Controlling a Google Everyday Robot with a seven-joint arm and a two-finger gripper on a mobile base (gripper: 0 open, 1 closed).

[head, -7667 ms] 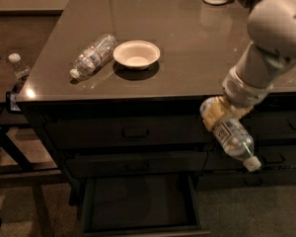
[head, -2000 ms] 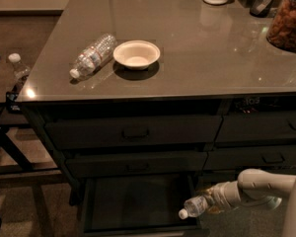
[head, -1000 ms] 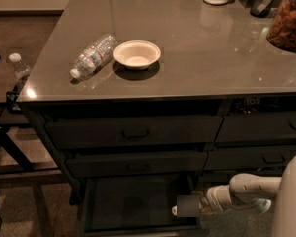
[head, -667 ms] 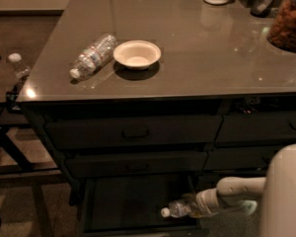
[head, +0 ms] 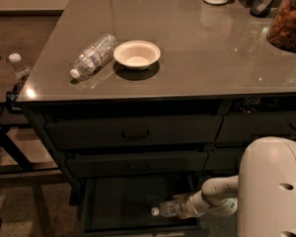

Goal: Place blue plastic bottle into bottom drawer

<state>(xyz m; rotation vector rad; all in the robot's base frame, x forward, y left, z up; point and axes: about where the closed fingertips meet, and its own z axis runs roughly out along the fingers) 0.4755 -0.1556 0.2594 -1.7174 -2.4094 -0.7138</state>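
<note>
Dim bottom drawer [head: 116, 201] lies open; inside, gripper [head: 191, 205] clasps blue plastic bottle [head: 170, 209] (clear, white cap leftward).

Over the bottom drawer [head: 118, 201], the hand [head: 193, 205] blurs into the blue plastic bottle [head: 170, 209] — grip unreadable; the jar [head: 288, 16] runs off the right edge.

A kitchen-like break area: a glossy grey counter [head: 197, 58] over handled drawers [head: 133, 132] carries a white bowl [head: 136, 54] and a snack jar [head: 287, 18], while the robot's gripper [head: 190, 206] holds a blue plastic bottle [head: 171, 209] inside the open bottom drawer [head: 123, 201].
</note>
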